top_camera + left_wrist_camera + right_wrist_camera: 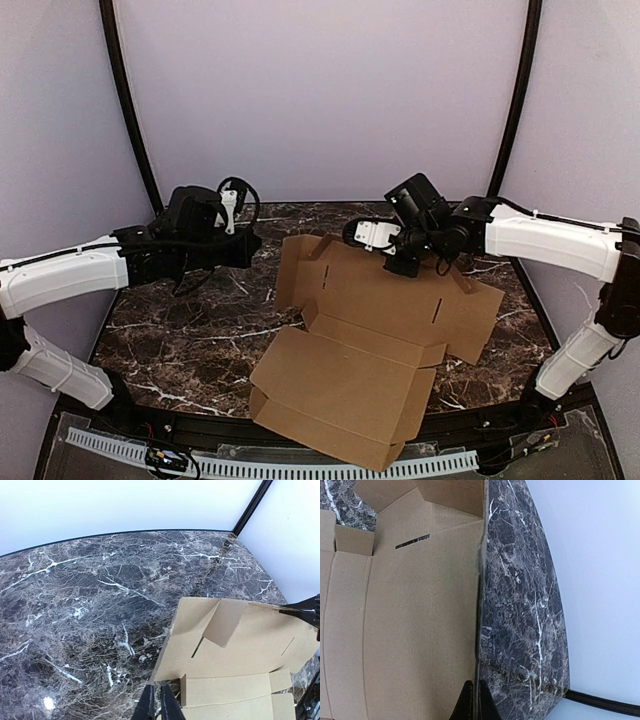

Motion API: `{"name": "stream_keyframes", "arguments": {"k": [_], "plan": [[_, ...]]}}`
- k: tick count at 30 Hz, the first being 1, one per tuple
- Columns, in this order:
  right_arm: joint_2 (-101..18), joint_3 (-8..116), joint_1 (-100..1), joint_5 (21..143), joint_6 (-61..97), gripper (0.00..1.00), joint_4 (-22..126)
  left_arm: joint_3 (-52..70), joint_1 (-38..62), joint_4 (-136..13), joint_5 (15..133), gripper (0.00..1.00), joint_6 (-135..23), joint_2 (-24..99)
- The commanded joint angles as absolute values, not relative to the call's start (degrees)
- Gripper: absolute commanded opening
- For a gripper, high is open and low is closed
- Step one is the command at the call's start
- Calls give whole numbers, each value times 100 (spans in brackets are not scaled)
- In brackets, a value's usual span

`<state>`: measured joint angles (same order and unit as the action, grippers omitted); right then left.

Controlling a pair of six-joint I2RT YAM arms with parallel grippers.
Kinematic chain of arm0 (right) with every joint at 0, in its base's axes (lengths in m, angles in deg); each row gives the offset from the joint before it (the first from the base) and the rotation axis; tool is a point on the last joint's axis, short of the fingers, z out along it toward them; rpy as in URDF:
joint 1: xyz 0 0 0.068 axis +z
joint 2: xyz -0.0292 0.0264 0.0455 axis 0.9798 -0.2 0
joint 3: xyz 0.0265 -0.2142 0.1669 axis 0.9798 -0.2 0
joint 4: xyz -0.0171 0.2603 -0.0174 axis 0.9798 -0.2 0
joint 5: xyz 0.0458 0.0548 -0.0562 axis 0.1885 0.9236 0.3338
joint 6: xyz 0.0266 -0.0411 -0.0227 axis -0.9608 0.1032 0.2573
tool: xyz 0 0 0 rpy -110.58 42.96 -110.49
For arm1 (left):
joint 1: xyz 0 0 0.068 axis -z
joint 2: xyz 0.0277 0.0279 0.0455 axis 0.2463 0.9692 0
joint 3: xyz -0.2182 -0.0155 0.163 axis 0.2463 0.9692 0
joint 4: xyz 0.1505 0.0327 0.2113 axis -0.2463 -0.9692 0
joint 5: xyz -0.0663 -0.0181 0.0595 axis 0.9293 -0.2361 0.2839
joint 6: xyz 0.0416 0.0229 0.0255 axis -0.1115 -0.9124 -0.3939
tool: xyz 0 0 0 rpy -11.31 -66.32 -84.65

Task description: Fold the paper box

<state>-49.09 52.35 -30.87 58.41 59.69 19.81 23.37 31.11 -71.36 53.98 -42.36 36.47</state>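
Two arms up top: box (370, 350) lies open mid-right on worktop (190, 330), long axis far-to-near, right jaws over its far edge, nearer than left jaws. Left wrist: jaws almost together, empty, box ahead-right. Right wrist: jaws together, pinching box edge straight ahead.

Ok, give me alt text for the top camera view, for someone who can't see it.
A partly folded brown paper box lies on a dark marble table, its far panel raised. The right arm reaches to the box's far edge; the left arm hangs over the table to the box's left.
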Motion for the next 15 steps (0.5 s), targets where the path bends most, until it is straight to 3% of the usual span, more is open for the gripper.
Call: {"name": "stream_keyframes", "arguments": {"k": [1,8,15], "plan": [[-4677,4793,-2819,5362,6925,0,2708,2747,2838,-7451,5715,5,-4731,3275],[-4437,3982,-2428,4843,8229,0,4183,3765,2396,-6931,7045,7,-4800,2898],[-4445,3562,-2205,4772,9210,0,5533,4301,2287,-6105,8523,13,-4642,3281]]}}
